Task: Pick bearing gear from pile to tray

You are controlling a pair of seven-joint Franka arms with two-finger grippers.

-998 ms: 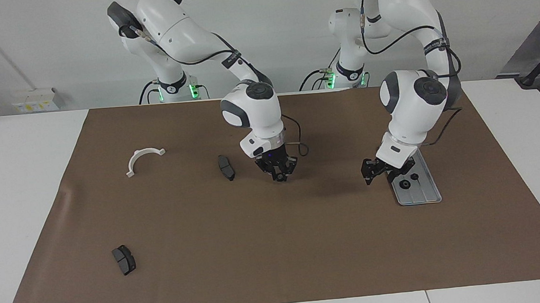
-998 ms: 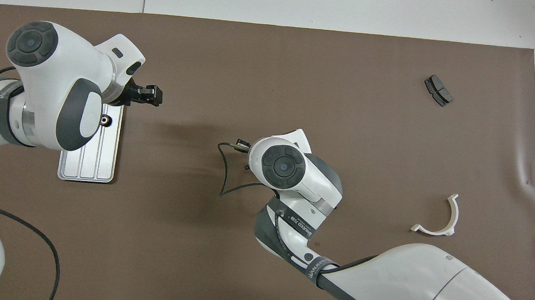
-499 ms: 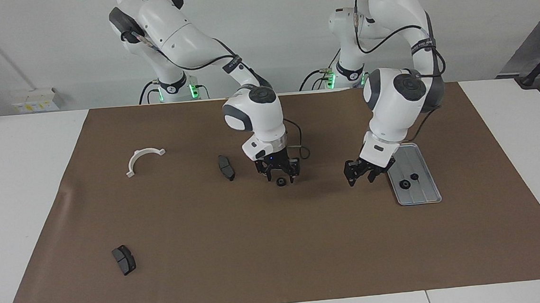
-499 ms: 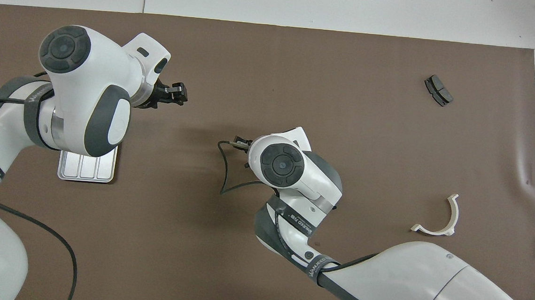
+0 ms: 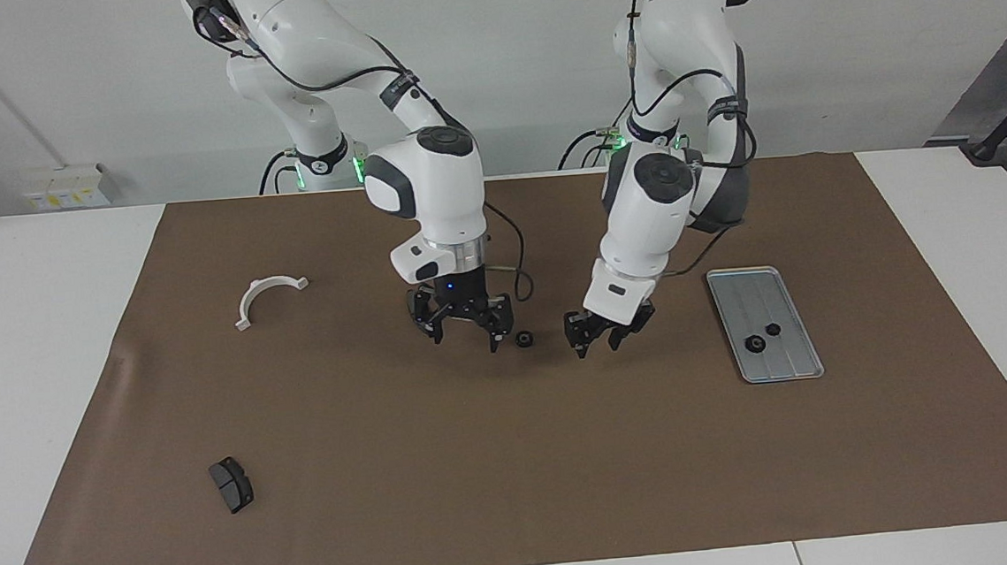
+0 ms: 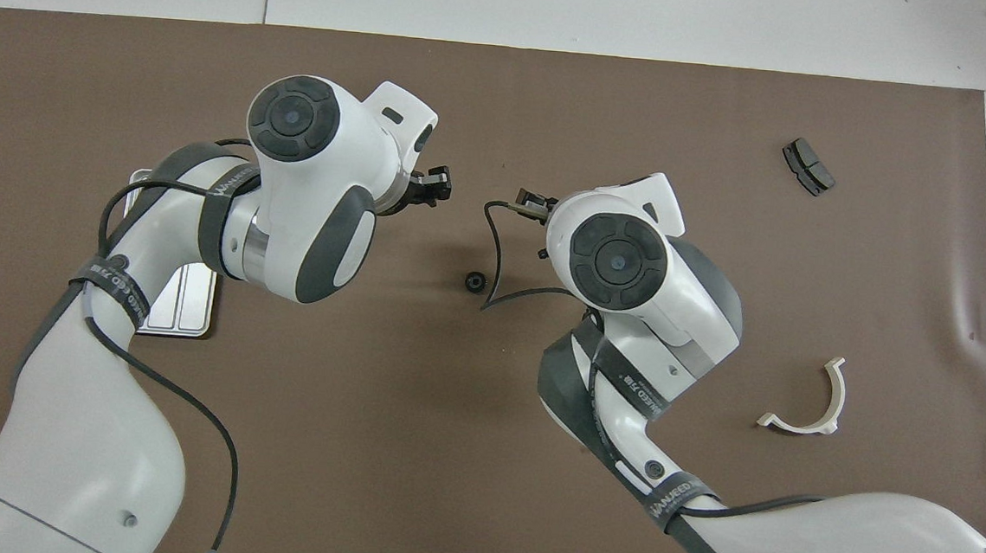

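Black and small, one gear [image 5: 523, 340] lies loose on the brown mat [image 5: 518, 494] between the two grippers, touched by neither. The right gripper [image 5: 462, 328] hangs just beside it, toward the right arm's end of the table, fingers spread wide and holding nothing. The left gripper [image 5: 594, 336] hovers well above the mat on the gear's other flank, toward the tray [image 5: 792, 360]; its fingers look partly parted and empty, though how far they gape I cannot tell. Two gears [image 5: 752, 344] already sit in the tray, which lies toward the left arm's end of the table. One brake pad [image 5: 231, 484] and a white bracket [image 5: 267, 296] lie well apart, toward the right arm's end.

The step in hand looks like a handover across the mat: the gear is set down midway for the left arm to carry on. To do it well, the right gripper should lift clear first so the two do not clash. The left gripper needs to centre over the gear, fingers straddling it evenly, then come straight down until the tips near the mat before closing. Such a small round part will likely skid if nudged off-centre. After a clean pinch, lift, cross to the tray and release low over a bare groove.
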